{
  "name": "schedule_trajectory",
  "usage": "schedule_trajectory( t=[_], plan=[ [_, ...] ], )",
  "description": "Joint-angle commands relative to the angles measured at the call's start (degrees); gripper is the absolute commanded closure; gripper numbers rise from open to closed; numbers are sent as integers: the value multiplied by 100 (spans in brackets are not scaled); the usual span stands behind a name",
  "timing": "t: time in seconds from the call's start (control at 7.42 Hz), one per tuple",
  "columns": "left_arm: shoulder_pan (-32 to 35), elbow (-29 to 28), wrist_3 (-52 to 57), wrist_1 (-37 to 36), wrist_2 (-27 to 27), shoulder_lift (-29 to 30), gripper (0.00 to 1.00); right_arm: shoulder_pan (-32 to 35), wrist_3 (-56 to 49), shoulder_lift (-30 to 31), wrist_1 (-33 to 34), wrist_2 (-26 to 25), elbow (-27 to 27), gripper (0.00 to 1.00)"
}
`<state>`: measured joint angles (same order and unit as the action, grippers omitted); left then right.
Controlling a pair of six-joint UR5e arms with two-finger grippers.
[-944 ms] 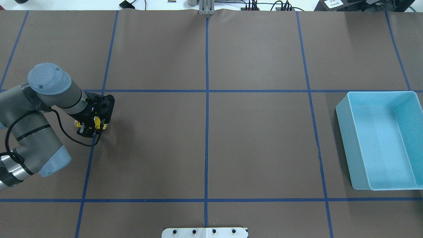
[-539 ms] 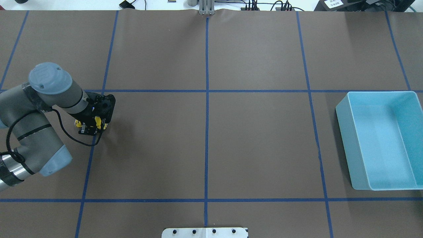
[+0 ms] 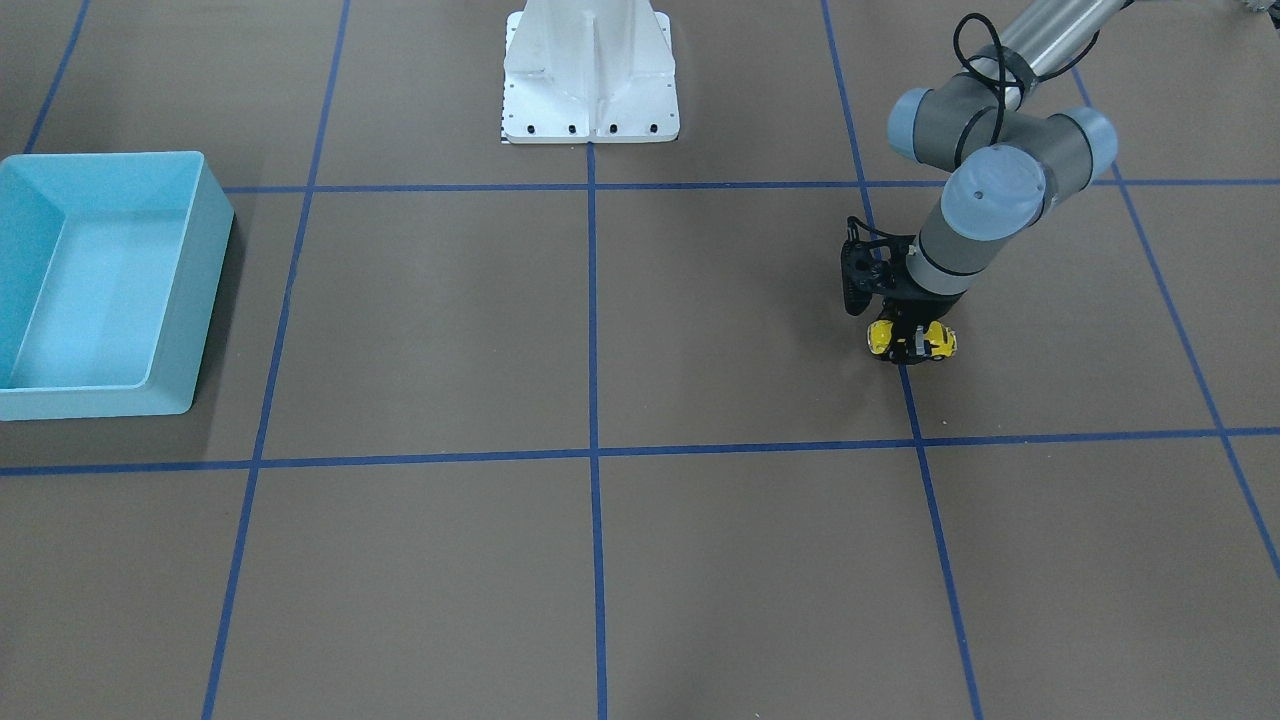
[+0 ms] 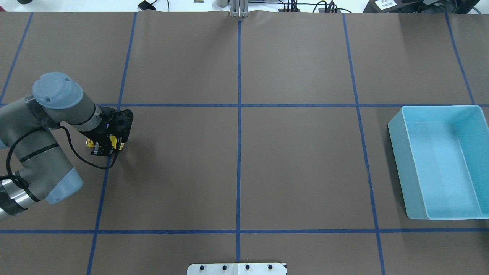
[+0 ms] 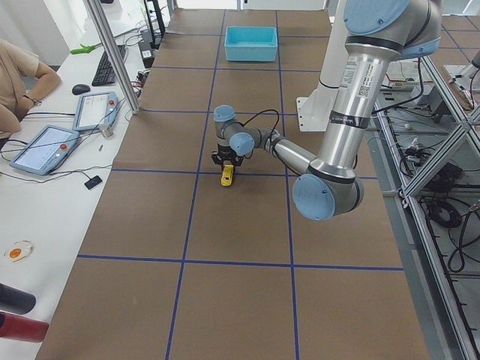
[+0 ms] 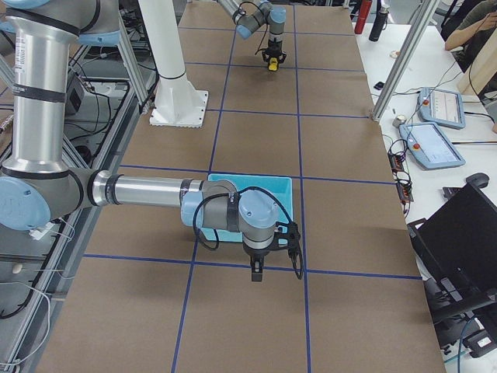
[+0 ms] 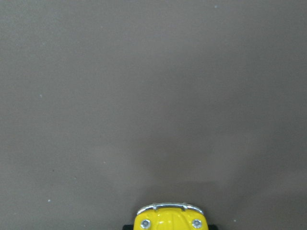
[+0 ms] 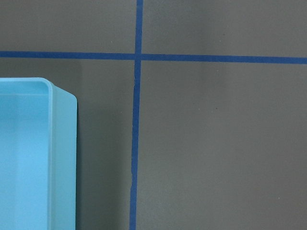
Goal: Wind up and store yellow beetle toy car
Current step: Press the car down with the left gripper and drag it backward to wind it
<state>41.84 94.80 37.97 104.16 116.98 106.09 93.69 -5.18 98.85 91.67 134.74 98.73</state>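
The yellow beetle toy car [image 3: 912, 340] sits on the brown table at the robot's left side, on a blue tape line. My left gripper [image 3: 908, 347] points straight down over it and is shut on the car's sides. From overhead only yellow bits of the car [image 4: 112, 141] show under the black gripper [image 4: 103, 147]. The left wrist view catches just the car's nose and silver bumper [image 7: 169, 219] at the bottom edge. My right gripper [image 6: 257, 273] hangs beside the light blue bin [image 6: 272, 194]; I cannot tell whether it is open or shut.
The light blue bin [image 4: 397, 152] stands empty at the robot's far right, its corner [image 8: 62, 158] in the right wrist view. The white robot base [image 3: 590, 100] stands at the table's middle edge. A person sits at a side desk [image 5: 45, 142] with tablets.
The left gripper has closed on the car. Nothing else has moved.
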Motion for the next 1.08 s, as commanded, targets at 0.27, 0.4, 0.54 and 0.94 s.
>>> schedule_trajectory(
  t=[0.27,0.4,0.54,0.94],
  plan=[
    [26,274,-192,-1,0,8,46,0,0,11,0,0,-3,0],
    [26,371,-385,25,9,8,47,0,0,-6,0,0,-3,0],
    [18,416,-561,42,18,17,47,0,0,-15,0,0,-3,0],
    [9,407,-1125,743,194,8,47,9,0,-6,0,0,-3,0]
  ],
)
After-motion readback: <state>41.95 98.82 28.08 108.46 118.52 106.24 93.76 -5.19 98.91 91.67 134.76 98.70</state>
